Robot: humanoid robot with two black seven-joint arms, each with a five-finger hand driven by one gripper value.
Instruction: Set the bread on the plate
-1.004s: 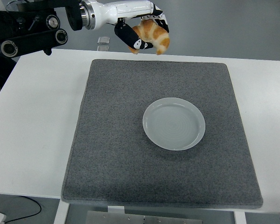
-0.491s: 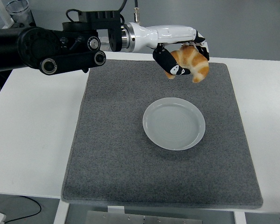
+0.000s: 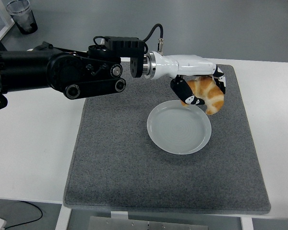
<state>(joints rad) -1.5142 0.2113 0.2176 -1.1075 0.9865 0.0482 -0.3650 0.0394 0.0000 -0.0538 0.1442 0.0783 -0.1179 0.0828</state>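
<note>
My left hand (image 3: 202, 88) is shut on the bread, a golden croissant (image 3: 209, 95), and holds it in the air over the far right rim of the plate. The plate (image 3: 178, 127) is round, pale grey and empty, and sits on the grey mat (image 3: 115, 158) right of its middle. The black left arm (image 3: 62, 74) reaches in from the left edge across the far part of the mat. The right arm is out of view.
The white table (image 3: 33, 143) shows around the mat. A clear cup (image 3: 22, 15) with dark contents stands at the far left corner.
My left hand has carried the croissant from the table's far edge down and to the right, and now holds it well above the plate's far right rim.
</note>
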